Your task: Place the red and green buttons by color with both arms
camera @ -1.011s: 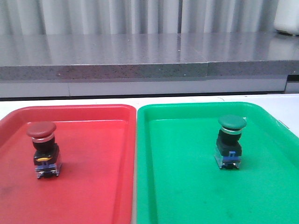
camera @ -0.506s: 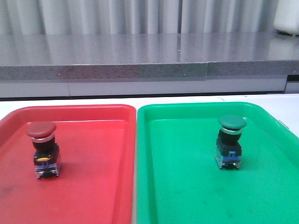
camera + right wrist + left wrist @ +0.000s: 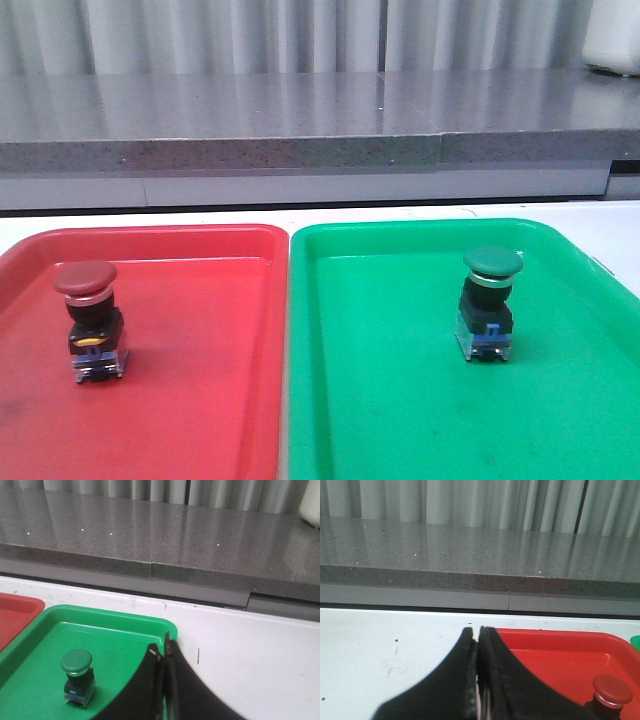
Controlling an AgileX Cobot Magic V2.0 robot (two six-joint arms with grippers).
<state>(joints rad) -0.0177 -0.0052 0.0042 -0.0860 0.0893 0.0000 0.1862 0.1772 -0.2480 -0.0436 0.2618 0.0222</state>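
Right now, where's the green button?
In the front view the green button stands upright on the green tray, right of the red tray, toward its far right part.

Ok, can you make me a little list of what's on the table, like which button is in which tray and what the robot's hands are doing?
red button: stands upright in the red tray, toward the robot's left
green button: stands upright in the green tray
trays: side by side, red on the left, green on the right
sorted by color: yes, both match
left gripper: fingers closed together, holding nothing, off the red tray's edge
right gripper: fingers closed together, holding nothing, near the green tray's corner
table: white
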